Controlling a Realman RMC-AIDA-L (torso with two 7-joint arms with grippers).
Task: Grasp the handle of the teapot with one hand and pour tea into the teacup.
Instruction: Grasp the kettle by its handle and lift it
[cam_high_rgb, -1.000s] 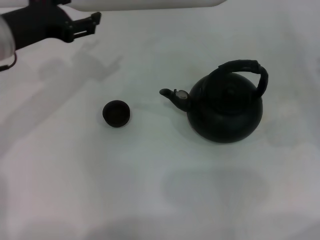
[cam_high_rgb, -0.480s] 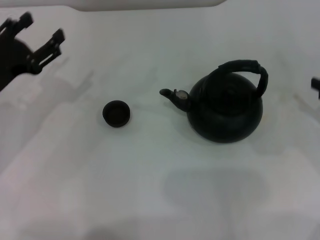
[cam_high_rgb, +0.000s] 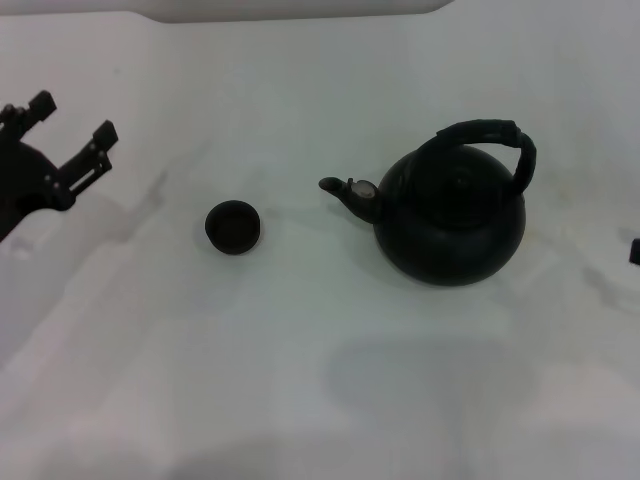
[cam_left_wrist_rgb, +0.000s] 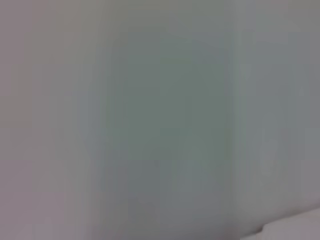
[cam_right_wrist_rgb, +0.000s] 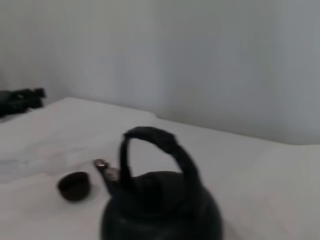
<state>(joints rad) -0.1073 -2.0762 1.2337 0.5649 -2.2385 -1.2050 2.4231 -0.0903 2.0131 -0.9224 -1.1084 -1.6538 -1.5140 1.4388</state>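
The black teapot (cam_high_rgb: 452, 220) stands upright on the white table, right of centre, its spout pointing left. Its ribbed black handle (cam_high_rgb: 488, 135) arches over the lid. The small black teacup (cam_high_rgb: 233, 226) sits to the left of the spout, apart from it. My left gripper (cam_high_rgb: 72, 118) is open and empty at the far left edge, well away from the cup. Only a dark tip of my right gripper (cam_high_rgb: 634, 250) shows at the right edge, clear of the teapot. The right wrist view shows the teapot (cam_right_wrist_rgb: 161, 207), its handle (cam_right_wrist_rgb: 155, 145) and the teacup (cam_right_wrist_rgb: 74, 186).
The white table (cam_high_rgb: 300, 380) has a far edge near the top of the head view, with a pale wall behind. The left wrist view shows blurred grey wall and a bit of the white table at the bottom right.
My left gripper has swung from the top left down and out to the far left edge. A tip of my right gripper came in at the right edge and has dropped lower.
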